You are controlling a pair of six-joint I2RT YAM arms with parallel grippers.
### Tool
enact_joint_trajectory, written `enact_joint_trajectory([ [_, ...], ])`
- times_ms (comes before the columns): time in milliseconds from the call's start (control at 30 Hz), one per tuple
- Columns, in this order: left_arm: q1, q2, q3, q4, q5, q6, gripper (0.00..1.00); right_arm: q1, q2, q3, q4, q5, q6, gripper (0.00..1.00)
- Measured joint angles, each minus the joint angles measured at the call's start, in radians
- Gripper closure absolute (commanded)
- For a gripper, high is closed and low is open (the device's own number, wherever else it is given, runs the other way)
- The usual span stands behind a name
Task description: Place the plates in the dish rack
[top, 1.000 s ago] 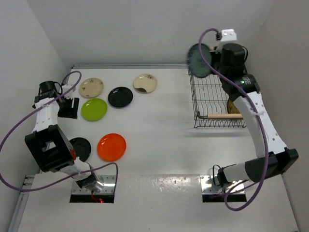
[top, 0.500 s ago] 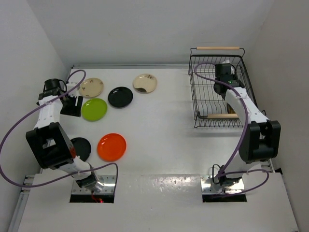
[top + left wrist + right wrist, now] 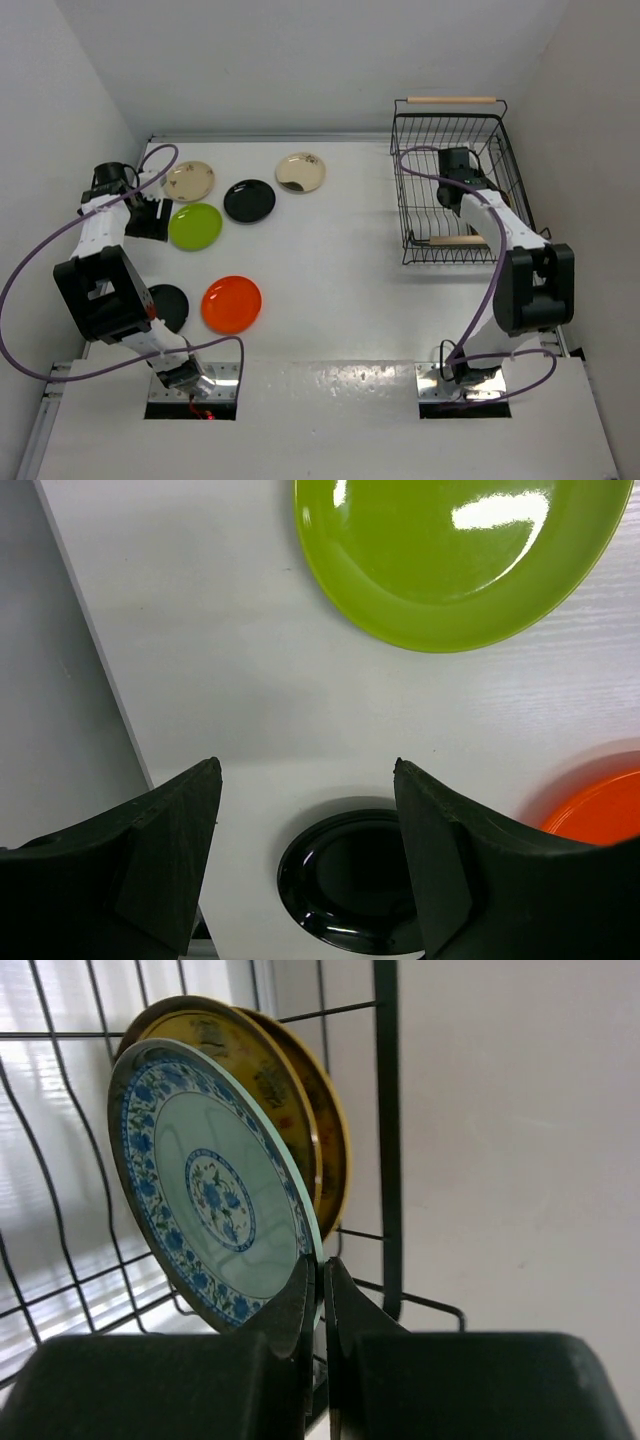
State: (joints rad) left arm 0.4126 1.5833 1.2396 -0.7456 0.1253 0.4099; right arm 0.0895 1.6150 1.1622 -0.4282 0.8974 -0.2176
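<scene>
The dish rack stands at the right. My right gripper is down inside it, shut on the rim of the blue-patterned plate, which stands on edge; in the right wrist view my gripper pinches its lower edge. Two brown-gold plates stand just behind it. On the table lie two cream plates, a black plate, a lime green plate and an orange-red plate. My left gripper is open and empty, just left of the lime plate.
A second black round dish lies left of the orange-red plate, also below my left gripper in the left wrist view. The rack has wooden handles at its far and near ends. Walls close in left and right.
My right arm has come down from above the rack's far left corner and carried the blue-patterned plate into the rack beside the brown-gold plates. My left gripper has shifted slightly.
</scene>
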Motion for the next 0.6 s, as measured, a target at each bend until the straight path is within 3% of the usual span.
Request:
enact_joint_trajectory([
  [167,0.0,0.0,0.003,0.0,0.0,0.0,0.26,0.0,0.047,-0.001,-0.002,-0.026,0.042,1.0],
  [233,0.0,0.0,0.003,0.0,0.0,0.0,0.26,0.0,0.067,0.0,-0.007,-0.034,0.058,0.94],
  [300,0.0,0.0,0.003,0.0,0.0,0.0,0.23,0.0,0.084,0.005,-0.013,-0.034,0.077,0.79],
  [333,0.0,0.0,0.003,0.0,0.0,0.001,0.21,0.0,0.089,0.01,-0.023,-0.037,0.082,0.64],
  [400,0.0,0.0,0.003,0.0,-0.002,0.01,0.2,0.0,0.092,0.019,-0.043,-0.045,0.095,0.51],
  [433,0.0,0.0,0.003,-0.002,-0.003,0.018,0.18,0.0,0.092,0.024,-0.052,-0.048,0.098,0.4],
  [600,0.003,0.003,0.003,-0.074,-0.024,0.158,0.17,0.0,0.088,0.081,-0.085,-0.077,0.103,0.15],
])
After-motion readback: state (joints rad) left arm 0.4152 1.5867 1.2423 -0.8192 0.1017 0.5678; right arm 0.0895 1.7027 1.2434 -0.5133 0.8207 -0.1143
